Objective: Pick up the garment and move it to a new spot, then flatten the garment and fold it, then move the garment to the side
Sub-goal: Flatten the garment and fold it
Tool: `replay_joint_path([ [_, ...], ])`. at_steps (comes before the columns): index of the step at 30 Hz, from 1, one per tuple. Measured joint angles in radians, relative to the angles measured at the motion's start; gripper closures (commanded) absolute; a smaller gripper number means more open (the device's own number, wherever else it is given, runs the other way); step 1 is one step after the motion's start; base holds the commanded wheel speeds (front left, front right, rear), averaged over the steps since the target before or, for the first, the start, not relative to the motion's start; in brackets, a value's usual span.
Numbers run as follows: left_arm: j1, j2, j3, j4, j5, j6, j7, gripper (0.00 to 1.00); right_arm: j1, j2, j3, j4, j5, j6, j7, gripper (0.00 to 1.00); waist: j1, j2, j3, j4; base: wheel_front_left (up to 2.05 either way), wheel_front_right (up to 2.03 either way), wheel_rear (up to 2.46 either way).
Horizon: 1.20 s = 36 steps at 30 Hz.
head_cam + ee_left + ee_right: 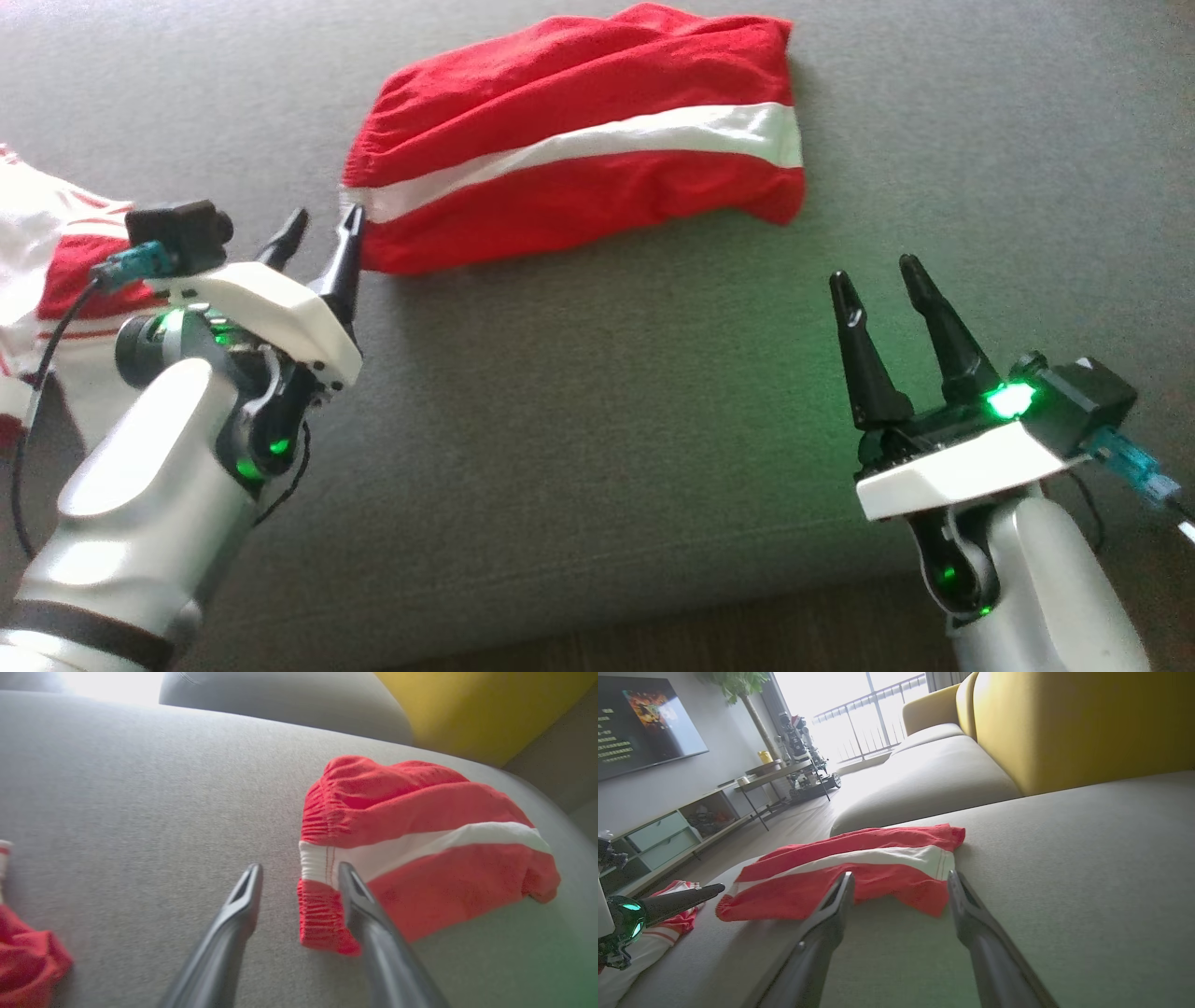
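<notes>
Folded red shorts (579, 140) lie on the grey sofa cushion (597, 420). Your left gripper (325, 219) is part-open at the waistband (317, 858), holding nothing. The right gripper (875, 271) is wide open and empty, well apart. The cloth looks light and limp, so pinch all layers at the elastic.

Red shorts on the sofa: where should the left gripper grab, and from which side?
Grip the ribbed waistband at the left end of the red shorts, coming in from the robot's left. That gathered edge looks thick and raised off the cushion, and the left gripper sits open right beside it.
</notes>
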<state>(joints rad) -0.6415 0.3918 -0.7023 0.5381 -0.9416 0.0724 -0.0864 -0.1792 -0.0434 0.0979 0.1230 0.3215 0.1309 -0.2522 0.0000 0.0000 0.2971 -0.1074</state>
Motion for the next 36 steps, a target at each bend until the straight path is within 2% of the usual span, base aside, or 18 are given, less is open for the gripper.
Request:
replay_joint_path([
  [4, 0.014, 0.000, -0.006, -0.028, 0.042, 0.031, -0.073, 0.00, -0.028, 0.000, 0.006, 0.048, 0.021, 0.000, 0.000, 0.00, 0.0000, 0.0000, -0.004, 0.035, 0.00, 0.00, 0.00],
  [10, 0.077, -0.012, -0.012, -0.125, 0.177, 0.125, -0.162, 0.00, -0.092, -0.001, -0.006, 0.150, 0.077, 0.000, 0.000, 0.00, 0.0000, 0.0000, -0.014, 0.092, 0.00, 0.00, 0.00],
  [13, 0.152, -0.040, 0.051, -0.243, 0.273, 0.180, -0.163, 0.00, -0.123, -0.001, -0.034, 0.224, 0.095, 0.000, 0.000, 0.00, 0.0000, 0.0000, -0.019, 0.122, 0.00, 0.00, 0.00],
  [16, 0.235, -0.087, 0.119, -0.353, 0.370, 0.201, -0.163, 0.00, -0.164, -0.003, -0.067, 0.290, 0.098, 0.000, 0.000, 0.00, 0.0000, 0.0000, -0.023, 0.151, 0.00, 0.00, 0.00],
  [22, 0.391, -0.173, 0.170, -0.464, 0.522, 0.198, -0.163, 0.00, -0.244, -0.004, -0.158, 0.438, 0.074, 0.000, 0.000, 0.00, 0.0000, 0.0000, -0.028, 0.212, 0.00, 0.00, 0.00],
  [26, 0.430, -0.214, 0.182, -0.500, 0.590, 0.172, -0.163, 0.00, -0.310, -0.007, -0.221, 0.582, 0.085, 0.000, 0.002, 0.00, 0.0000, 0.0000, -0.027, 0.245, 0.00, 0.00, 0.00],
  [30, 0.439, -0.241, 0.197, -0.506, 0.642, 0.143, -0.163, 0.00, -0.404, -0.035, -0.273, 0.690, 0.099, 0.000, 0.041, 0.00, 0.0000, 0.0000, -0.014, 0.262, 0.00, 0.00, 0.00],
  [36, 0.442, -0.270, 0.204, -0.515, 0.694, 0.101, -0.163, 0.00, -0.505, -0.064, -0.282, 0.771, 0.129, 0.000, 0.074, 0.00, 0.0001, 0.0000, 0.013, 0.267, 0.00, 0.00, 0.00],
])
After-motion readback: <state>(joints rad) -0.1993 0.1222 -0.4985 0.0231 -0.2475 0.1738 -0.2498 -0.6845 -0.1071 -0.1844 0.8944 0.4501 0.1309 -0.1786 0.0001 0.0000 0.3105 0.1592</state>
